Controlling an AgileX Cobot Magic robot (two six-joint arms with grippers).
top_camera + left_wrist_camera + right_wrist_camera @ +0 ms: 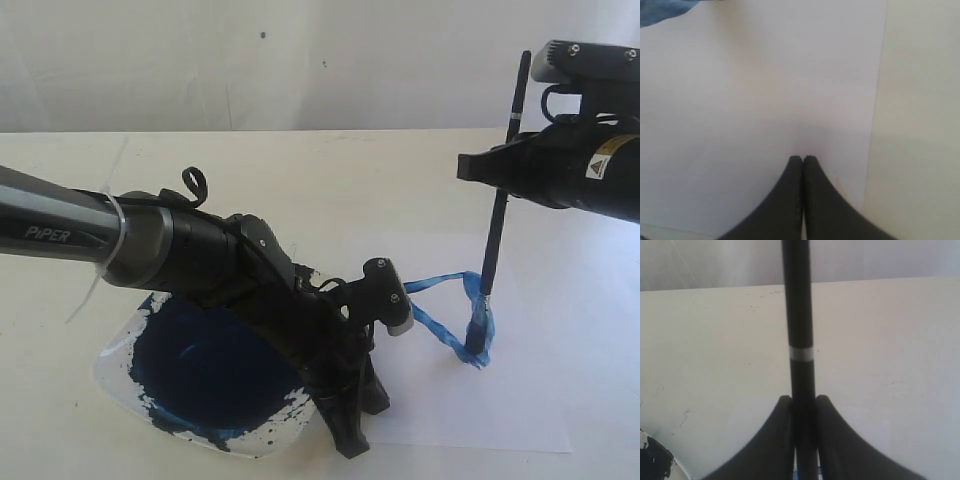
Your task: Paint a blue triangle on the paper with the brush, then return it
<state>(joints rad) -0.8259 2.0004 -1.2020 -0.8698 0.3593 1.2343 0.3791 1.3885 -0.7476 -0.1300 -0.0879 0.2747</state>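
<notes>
The right gripper is clamped on the thin black-handled brush, held upright with its bristles on the streaky blue triangle on the white rectangular paper. The left gripper is closed on nothing, at the paper's edge.

Cream table, white paper, paint plate

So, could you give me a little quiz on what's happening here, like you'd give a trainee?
1. True or false: the brush tip rests on the paper.
2. The brush is held by: A) the left gripper B) the right gripper C) neither.
3. Fill in: the left gripper is shut with ___ between its fingers.
Key: 1 true; 2 B; 3 nothing.
</notes>
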